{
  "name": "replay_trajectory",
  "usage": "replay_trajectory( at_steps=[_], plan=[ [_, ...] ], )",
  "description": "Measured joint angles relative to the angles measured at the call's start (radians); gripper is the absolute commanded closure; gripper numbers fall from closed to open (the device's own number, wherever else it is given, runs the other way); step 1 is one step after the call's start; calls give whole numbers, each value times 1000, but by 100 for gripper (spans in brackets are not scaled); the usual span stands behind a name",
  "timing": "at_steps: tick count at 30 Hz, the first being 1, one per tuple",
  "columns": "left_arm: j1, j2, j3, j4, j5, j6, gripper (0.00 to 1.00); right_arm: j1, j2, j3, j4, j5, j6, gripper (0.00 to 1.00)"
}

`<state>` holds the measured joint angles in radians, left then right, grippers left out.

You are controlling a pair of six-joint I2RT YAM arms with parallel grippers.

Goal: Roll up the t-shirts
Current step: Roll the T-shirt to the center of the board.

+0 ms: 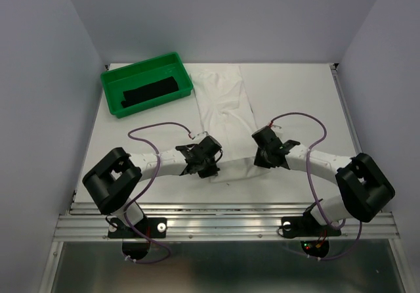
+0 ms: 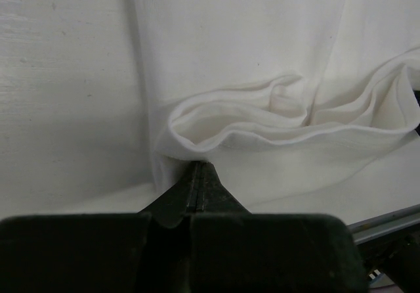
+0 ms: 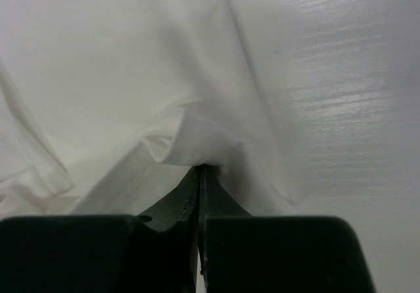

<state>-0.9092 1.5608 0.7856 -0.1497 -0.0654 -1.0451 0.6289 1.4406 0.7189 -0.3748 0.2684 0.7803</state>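
**Both corners of the near hem pinched, cloth limp between them**

The t-shirt [image 1: 223,102] is thin white cotton, very light and completely limp. It has no stiffness to push against, so I expect it to sag, crease and slide on the smooth table [image 1: 295,89] rather than turn over neatly. It lies as a long, narrow strip running from beside the green tray [image 1: 139,65] down toward the arm bases. A dark cloth [image 1: 151,92] sits inside the tray, apart from the shirt.

The sensible hold is the near end, one corner each, taking every layer so the roll starts even. That is where I am. The left gripper [image 2: 199,173] has its jaws closed on the hem's left corner, and a fold of fabric bulges just beyond the tips. The right gripper [image 3: 199,171] is likewise clamped on the right corner, with a small peak of cloth raised above it.

From above, the left arm [image 1: 154,163] and right arm [image 1: 321,165] reach inward, low over the table, wrists angled toward each other. The hem slumps between them, so I judge the tension uneven.
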Motion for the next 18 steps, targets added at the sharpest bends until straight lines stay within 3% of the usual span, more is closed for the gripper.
replay_trajectory(
  at_steps=[18],
  plan=[
    [21,-11,-21,34,45,91,100,0,-132,-92,-43,36,51,99]
  ],
)
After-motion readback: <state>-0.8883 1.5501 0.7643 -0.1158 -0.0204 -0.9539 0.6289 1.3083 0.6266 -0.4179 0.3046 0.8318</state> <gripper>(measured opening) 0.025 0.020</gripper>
